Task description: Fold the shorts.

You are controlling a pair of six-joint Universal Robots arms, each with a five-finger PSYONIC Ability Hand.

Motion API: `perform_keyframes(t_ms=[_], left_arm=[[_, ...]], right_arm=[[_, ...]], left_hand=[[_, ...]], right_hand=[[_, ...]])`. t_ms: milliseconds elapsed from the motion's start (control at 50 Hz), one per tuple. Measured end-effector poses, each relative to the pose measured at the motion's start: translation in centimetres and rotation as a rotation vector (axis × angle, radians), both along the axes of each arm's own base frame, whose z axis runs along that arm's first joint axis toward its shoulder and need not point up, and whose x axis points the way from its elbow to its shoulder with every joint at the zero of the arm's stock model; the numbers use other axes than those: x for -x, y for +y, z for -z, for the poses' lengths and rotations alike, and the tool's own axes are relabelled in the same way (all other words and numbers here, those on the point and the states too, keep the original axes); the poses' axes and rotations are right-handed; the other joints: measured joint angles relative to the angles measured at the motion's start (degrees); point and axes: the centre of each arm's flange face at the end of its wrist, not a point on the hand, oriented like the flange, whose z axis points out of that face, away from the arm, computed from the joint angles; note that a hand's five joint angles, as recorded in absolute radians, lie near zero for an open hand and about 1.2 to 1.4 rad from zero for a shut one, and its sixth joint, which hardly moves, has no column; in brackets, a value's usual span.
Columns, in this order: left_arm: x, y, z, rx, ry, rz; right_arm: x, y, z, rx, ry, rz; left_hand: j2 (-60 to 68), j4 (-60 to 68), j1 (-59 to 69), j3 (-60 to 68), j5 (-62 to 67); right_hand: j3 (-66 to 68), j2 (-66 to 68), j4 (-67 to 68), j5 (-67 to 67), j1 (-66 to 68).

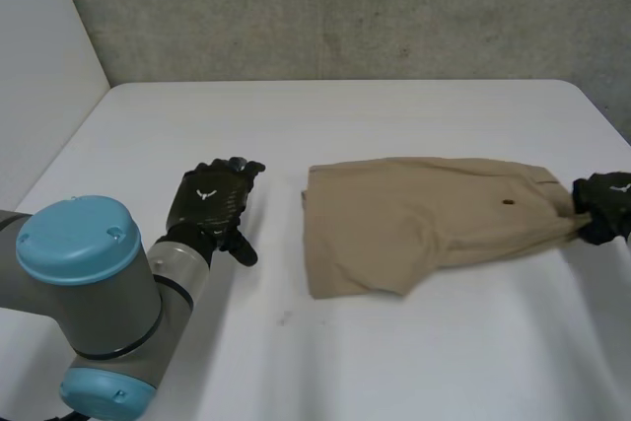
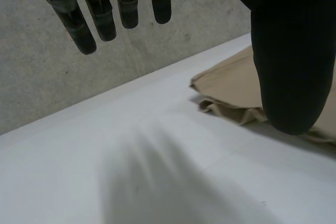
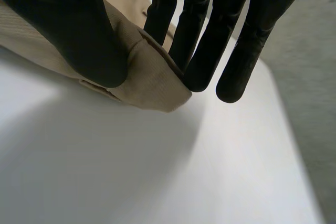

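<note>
The khaki shorts [image 1: 424,219] lie on the right half of the white counter [image 1: 394,110], mostly flat, with their long side running across the robot's front. A small dark button [image 1: 508,202] sits toward the right end. The left end is rumpled, with a loose fold bulging along the near edge.

The right hand [image 1: 603,206] is at the right end of the shorts. In its wrist view the thumb [image 3: 68,30] presses a doubled corner of cloth against the straight fingers [image 3: 197,40], so it has a pinch on the very edge and no more. The left hand [image 1: 209,202] is at bare counter left of the shorts and apart from them, fingers relaxed and spread, holding nothing.

The pinch looks shallow, so a quick lift or pull could let the corner slip out, or bring up only the upper layer and open the doubled cloth. With the far end unheld, pulling from the right would likely drag the whole garment and deepen the wrinkles at the left. A fold carried over from here would then probably land skewed.
</note>
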Motion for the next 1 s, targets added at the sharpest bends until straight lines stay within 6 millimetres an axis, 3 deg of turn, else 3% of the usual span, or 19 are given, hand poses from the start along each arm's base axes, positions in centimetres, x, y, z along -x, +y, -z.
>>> perform_keyframes(t_ms=[60,100,220,260,320,360,400,440,460,500,540,580,660,780,800,820,860,960,1000], left_arm=[[0.0,0.0,-0.2,0.004,0.002,-0.001],[0.0,0.0,-0.3,0.007,0.003,-0.002],[-0.1,-0.1,-0.5,0.013,0.004,-0.003],[-0.1,-0.1,-0.5,0.015,0.005,-0.003],[-0.1,-0.1,-0.7,0.019,0.006,-0.003],[-0.1,-0.1,-0.7,0.019,0.006,-0.003],[0.0,-0.1,-0.9,0.028,0.010,-0.003],[0.0,-0.1,-0.9,0.028,0.010,-0.003],[0.0,-0.2,-1.2,0.037,0.015,-0.003],[0.1,-0.4,-1.4,0.045,0.020,-0.004],[0.2,-0.6,-1.9,0.058,0.029,-0.004],[0.4,-1.0,-2.4,0.073,0.040,-0.005],[0.9,-2.0,-4.1,0.120,0.072,-0.007],[2.1,-3.4,-6.2,0.165,0.117,0.001],[2.1,-3.4,-6.2,0.165,0.117,0.001],[2.9,-3.8,-6.6,0.162,0.138,0.012],[3.9,-4.1,-6.8,0.143,0.160,0.029],[6.6,-4.1,-5.8,0.068,0.189,0.078],[8.2,-3.9,-4.5,0.021,0.186,0.107]], right_arm=[[-0.2,-0.1,-1.6,0.055,0.095,0.022],[-1.4,0.1,-2.7,0.097,0.158,-0.004],[-9.2,2.6,-5.3,0.230,0.293,-0.221],[-13.7,4.9,-6.1,0.293,0.326,-0.359],[-17.9,7.9,-6.3,0.345,0.339,-0.503],[-17.9,7.9,-6.3,0.345,0.339,-0.503],[-22.3,12.4,-5.4,0.377,0.321,-0.700],[-22.3,12.4,-5.4,0.377,0.321,-0.700],[-24.3,15.3,-4.4,0.373,0.297,-0.827],[-25.0,16.5,-3.8,0.361,0.282,-0.884],[-25.3,17.4,-3.4,0.346,0.261,-0.925],[-25.4,17.8,-3.2,0.329,0.235,-0.943],[-24.9,17.0,-4.6,0.297,0.122,-0.898],[-22.8,13.8,-8.9,0.269,-0.131,-0.727],[-22.8,13.8,-8.9,0.269,-0.131,-0.727],[-22.0,12.5,-10.4,0.256,-0.237,-0.659],[-21.2,11.3,-11.5,0.236,-0.331,-0.597],[-20.3,9.0,-11.6,0.153,-0.431,-0.497],[-20.0,7.8,-10.6,0.083,-0.442,-0.452]], left_hand=[[0.0,0.0,0.0,0.0,0.0],[0.0,0.0,0.0,0.0,0.0],[0.0,0.0,0.0,0.0,0.0],[0.0,0.0,0.0,0.0,0.0],[0.0,0.0,0.0,0.0,0.0],[0.0,0.0,0.0,0.0,0.0],[0.0,0.0,0.0,0.0,0.0],[0.0,0.0,0.0,0.0,0.0],[0.0,0.0,0.0,0.0,0.0],[0.0,0.0,0.0,0.0,0.0],[0.0,0.0,0.0,0.0,0.0],[0.0,0.0,0.0,0.0,0.0],[0.0,0.0,0.0,0.0,0.0],[0.0,0.0,0.0,0.0,0.0],[0.0,0.0,0.0,0.0,0.0],[0.0,0.0,0.0,0.0,0.0],[0.0,0.0,0.0,0.0,0.0],[0.0,0.0,0.0,0.0,0.0],[0.0,0.0,0.0,0.0,0.0]], right_hand=[[0.0,0.0,0.0,0.8,1.3],[0.0,0.0,0.1,1.1,1.6],[1.1,0.0,0.2,2.1,3.0],[1.4,0.0,0.2,2.1,3.0],[1.7,0.0,0.2,2.2,3.0],[1.7,0.0,0.2,2.2,3.0],[1.7,0.0,0.2,2.2,3.0],[1.7,0.0,0.2,2.2,3.0],[-0.6,-1.9,-1.2,1.1,2.1],[-8.7,-9.4,-8.8,-5.2,-2.7],[-28.8,-29.9,-30.2,-25.1,-19.3],[-38.2,-39.3,-39.0,-34.1,-26.5],[-54.6,-53.9,-54.3,-48.9,-38.9],[-55.3,-54.4,-54.4,-49.1,-39.2],[-55.3,-54.4,-54.4,-49.1,-39.2],[-55.3,-54.4,-54.4,-49.1,-39.1],[-55.3,-54.4,-54.4,-49.1,-39.2],[-55.3,-54.4,-54.4,-49.1,-39.2],[-55.3,-54.4,-54.4,-49.1,-39.2]])
